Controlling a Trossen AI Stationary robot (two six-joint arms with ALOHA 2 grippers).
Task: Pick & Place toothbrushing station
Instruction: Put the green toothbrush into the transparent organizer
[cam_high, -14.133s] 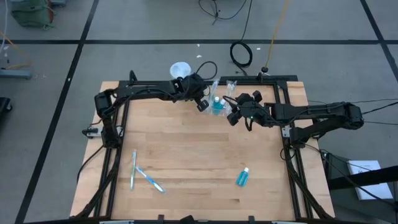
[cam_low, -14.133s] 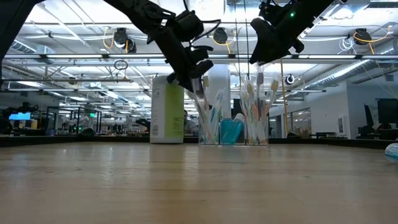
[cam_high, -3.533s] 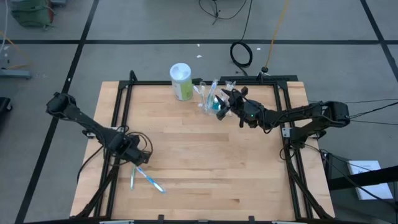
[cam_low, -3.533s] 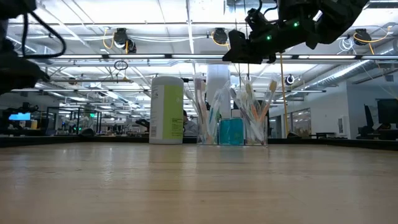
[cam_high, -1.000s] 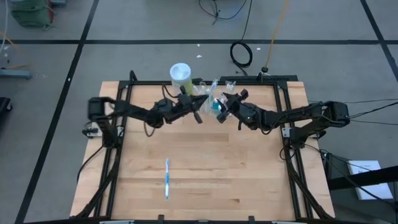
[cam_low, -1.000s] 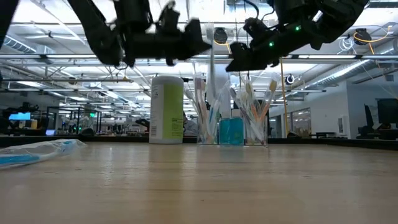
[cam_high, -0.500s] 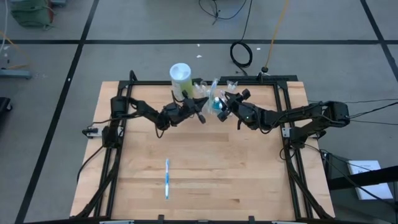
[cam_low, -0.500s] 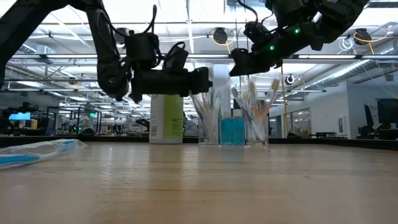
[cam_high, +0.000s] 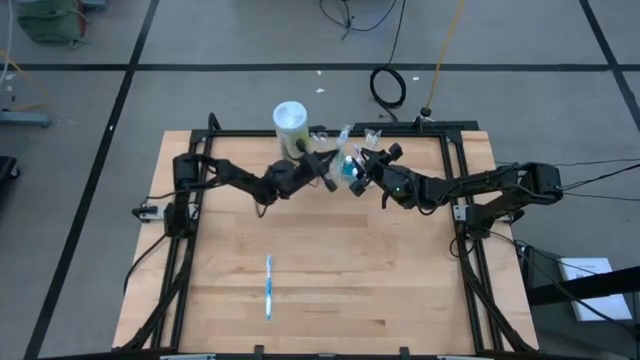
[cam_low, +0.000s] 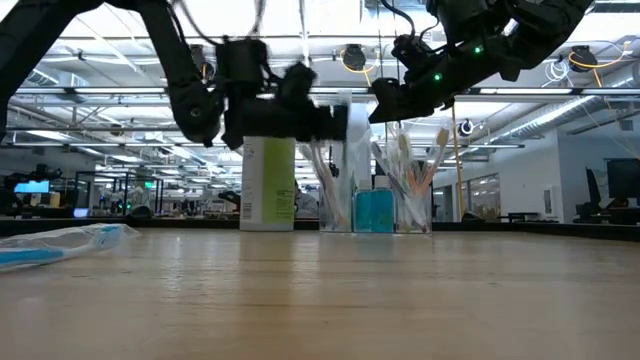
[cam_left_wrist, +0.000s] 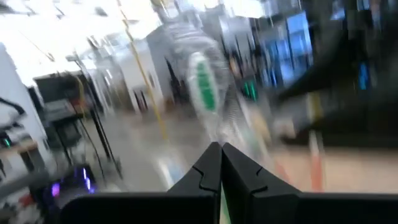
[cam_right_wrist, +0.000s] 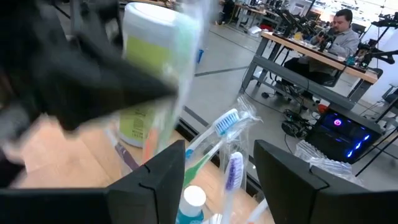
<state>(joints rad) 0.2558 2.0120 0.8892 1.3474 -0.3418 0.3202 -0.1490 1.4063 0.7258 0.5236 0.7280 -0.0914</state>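
Note:
My left gripper (cam_high: 328, 163) is shut on a toothbrush with a green handle (cam_left_wrist: 204, 87) in a clear wrapper. It hangs in the air just left of the clear cups (cam_low: 335, 195) full of toothbrushes at the table's far edge. Teal mouthwash bottles (cam_low: 372, 210) stand between the cups. My right gripper (cam_high: 358, 170) hovers open above the right cup (cam_low: 410, 190), and between its fingers (cam_right_wrist: 155, 180) show brush heads (cam_right_wrist: 227, 118). Another wrapped toothbrush (cam_high: 268, 287) lies flat on the wood near the front. My left gripper pinches the wrapped toothbrush between its two shut fingers, at the wrapper near the green handle (cam_left_wrist: 216, 134). The fingers come about level from the table's left. The brush sticks out beyond the fingertips, clear of the table.
A white and green canister (cam_high: 290, 120) stands at the far edge just left of the cups. The black frame rails (cam_high: 200, 200) run along the table's sides. A person sits at a desk (cam_right_wrist: 339, 31) in the room behind.
My left gripper has risen and gone toward the cups at the far edge, rolling its wrist, with the toothbrush still between its shut fingers. The brush has tipped from upright.

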